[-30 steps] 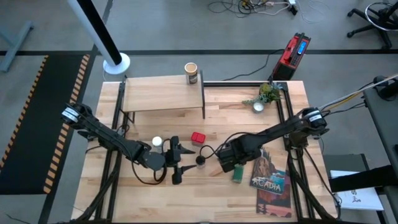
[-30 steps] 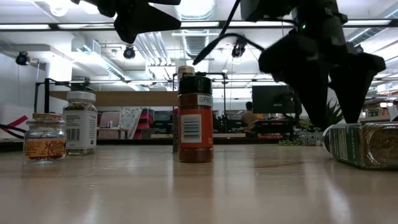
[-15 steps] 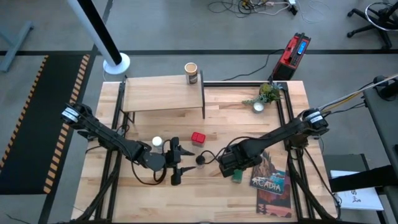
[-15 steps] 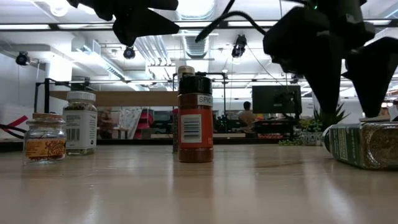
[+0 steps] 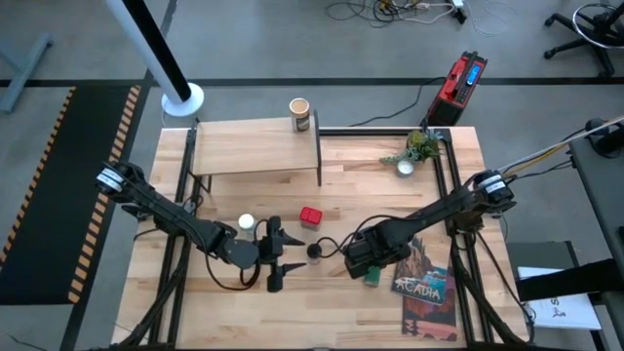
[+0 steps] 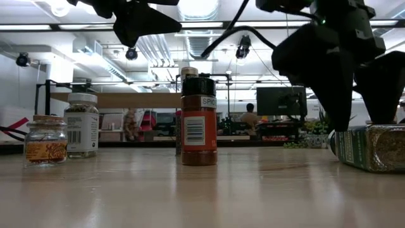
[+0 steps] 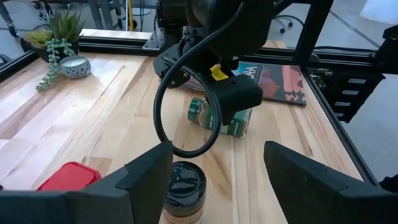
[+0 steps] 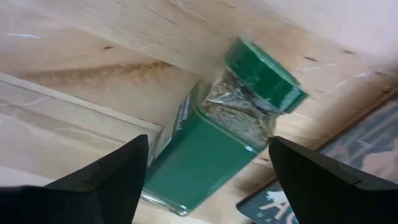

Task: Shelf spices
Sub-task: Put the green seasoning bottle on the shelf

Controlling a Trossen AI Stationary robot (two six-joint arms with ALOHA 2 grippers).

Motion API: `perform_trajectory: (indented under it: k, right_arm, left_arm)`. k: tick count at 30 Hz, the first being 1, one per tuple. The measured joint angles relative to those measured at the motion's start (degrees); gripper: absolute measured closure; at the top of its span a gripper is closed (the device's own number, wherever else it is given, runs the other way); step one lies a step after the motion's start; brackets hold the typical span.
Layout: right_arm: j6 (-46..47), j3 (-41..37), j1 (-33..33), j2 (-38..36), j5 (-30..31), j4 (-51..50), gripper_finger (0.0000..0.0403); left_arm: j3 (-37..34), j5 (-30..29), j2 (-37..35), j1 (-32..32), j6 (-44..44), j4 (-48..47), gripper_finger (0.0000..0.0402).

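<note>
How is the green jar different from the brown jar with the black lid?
The green-lidded jar lies on its side on the table; the dark-capped brown jar stands upright. The green-lidded jar has a green label and green flakes inside; the dark-capped brown jar holds reddish-brown powder under a black cap. The right end effector hangs open over the green-lidded jar, while the dark-capped brown jar sits in front of the left end effector. Both are small spice jars, not yet shelved.

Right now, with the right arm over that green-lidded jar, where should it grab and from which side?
The green-lidded jar lies on its side on the table, beside the Acadia book. Likely best: come straight down with the open right gripper and pinch the flat-sided body across its width, below the lid, since the lid end is narrower.
</note>
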Motion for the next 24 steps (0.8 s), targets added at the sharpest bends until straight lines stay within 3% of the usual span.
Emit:
perform_trajectory:
  k: [12,24]
  right_arm:
    - [0.23,-2.92,-0.13,0.0,-0.08,4.27,0.0099]
    - [-1.16,-6.15,-0.56,0.0,0.65,5.52,0.0179]
  left_arm:
    - [-0.03,-0.07,0.0,-0.11,0.0,-0.17,0.0159]
    - [-0.03,-0.09,0.0,-0.11,0.0,-0.51,0.0159]
